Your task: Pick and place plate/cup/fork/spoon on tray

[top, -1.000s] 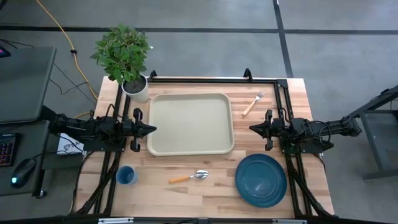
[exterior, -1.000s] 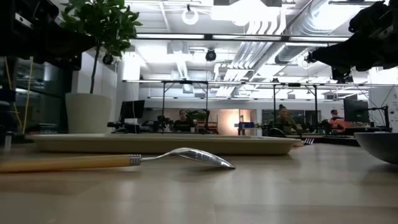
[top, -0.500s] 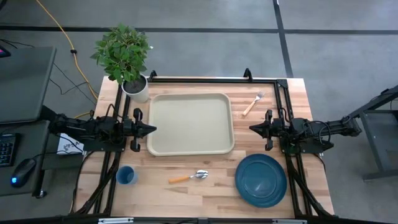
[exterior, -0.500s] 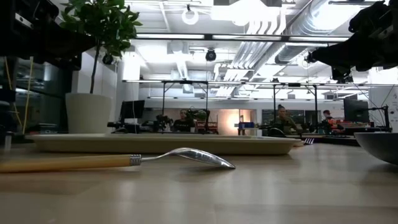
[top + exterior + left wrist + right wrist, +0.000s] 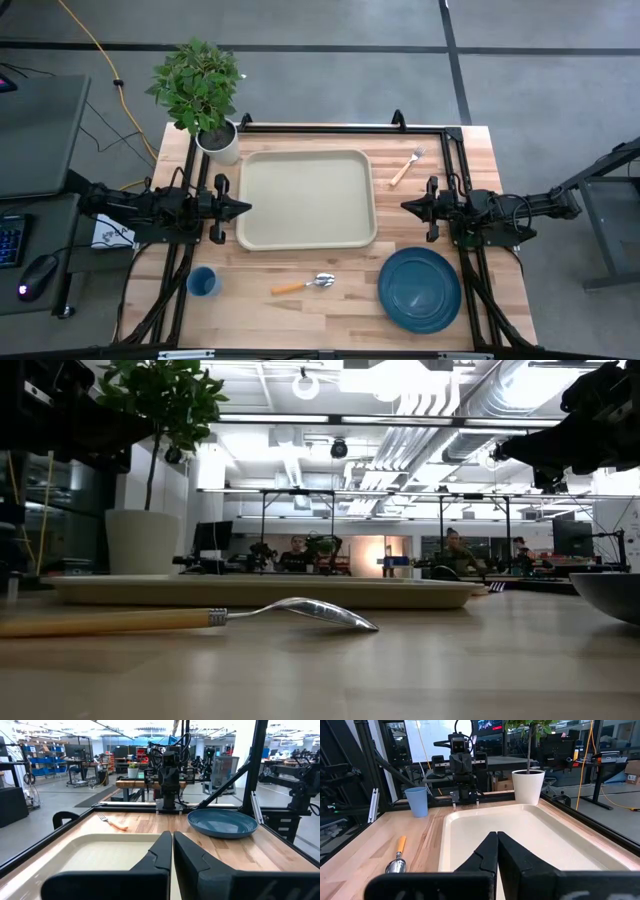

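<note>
The beige tray (image 5: pixel 307 198) lies at the table's middle, toward the far side. The dark-blue plate (image 5: pixel 419 289) lies at the near right, the blue cup (image 5: pixel 203 282) stands at the near left. The spoon (image 5: pixel 303 285) lies near the front, its bowl toward the plate. The fork (image 5: pixel 406 167) lies at the far right. My left gripper (image 5: pixel 246 208) hovers shut at the tray's left edge, my right gripper (image 5: pixel 405 207) hovers shut just right of the tray. Both are empty.
A white plant pot (image 5: pixel 219 142) with a green plant stands at the far left corner. A black frame (image 5: pixel 340 127) runs along the table's far edge and sides. People sit in the room beyond the table in the low view (image 5: pixel 296 550).
</note>
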